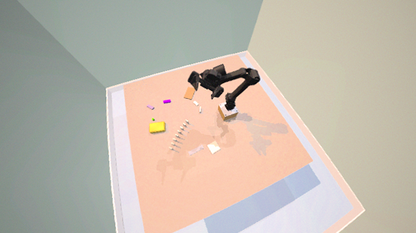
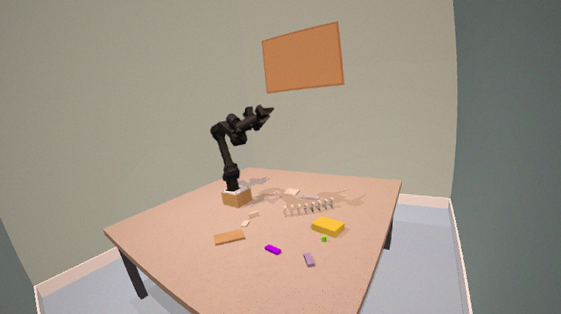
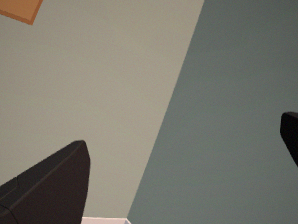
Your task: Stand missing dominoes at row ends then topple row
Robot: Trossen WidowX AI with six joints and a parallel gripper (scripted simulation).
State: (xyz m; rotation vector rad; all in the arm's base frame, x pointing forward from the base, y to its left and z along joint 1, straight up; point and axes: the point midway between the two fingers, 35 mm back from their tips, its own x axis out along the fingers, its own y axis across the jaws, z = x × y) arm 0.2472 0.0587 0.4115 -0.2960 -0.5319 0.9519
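Several thin cream dominoes stand upright in an evenly spaced row (image 1: 179, 132) (image 2: 313, 207). Two loose cream dominoes lie flat between the row and the orange slab: one (image 1: 200, 109) (image 2: 254, 215) nearer the arm's base, the other (image 1: 196, 103) (image 2: 245, 223) nearer the slab. My gripper (image 1: 205, 93) (image 2: 269, 115) (image 3: 189, 138) is open and empty, raised high above the table and away from the row. The wrist view shows only the two fingers, walls and part of a wall panel, with no domino.
A yellow block (image 1: 157, 127) (image 2: 328, 226) and a green cube (image 1: 153, 119) (image 2: 324, 239) lie beside the row. A pale strip (image 1: 196, 150) (image 2: 309, 197) and cream square (image 1: 214, 147) (image 2: 292, 192) lie across from them. Farther off are purple (image 1: 167, 101), lilac (image 1: 150, 107) and orange (image 1: 189, 93) pieces.
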